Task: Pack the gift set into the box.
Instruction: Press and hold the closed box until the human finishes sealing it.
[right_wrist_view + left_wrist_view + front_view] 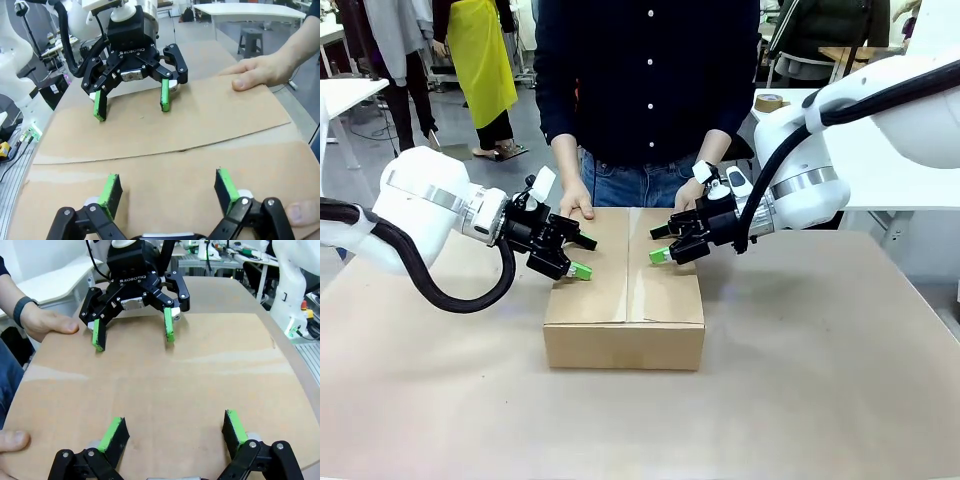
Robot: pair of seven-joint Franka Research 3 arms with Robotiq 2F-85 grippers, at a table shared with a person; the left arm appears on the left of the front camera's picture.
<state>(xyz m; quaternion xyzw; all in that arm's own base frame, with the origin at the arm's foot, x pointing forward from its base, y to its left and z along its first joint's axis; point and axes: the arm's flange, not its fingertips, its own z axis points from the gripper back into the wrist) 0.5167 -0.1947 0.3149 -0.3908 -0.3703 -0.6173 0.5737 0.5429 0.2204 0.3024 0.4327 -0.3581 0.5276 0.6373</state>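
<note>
On the counter point(820, 400), mid-way between the arms, the box point(625, 300) sits with flaps shut, left claw point(586, 256) and right claw point(658, 245) both spread over its top, a person's hands point(576, 203) on its far edge.

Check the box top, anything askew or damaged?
Nothing damaged or spilled. The box sits square with its flaps down; at the centre seam one flap seems to ride slightly over the other. The left hand and right hand hover open above it; the person's hands rest on its far edge.
</note>
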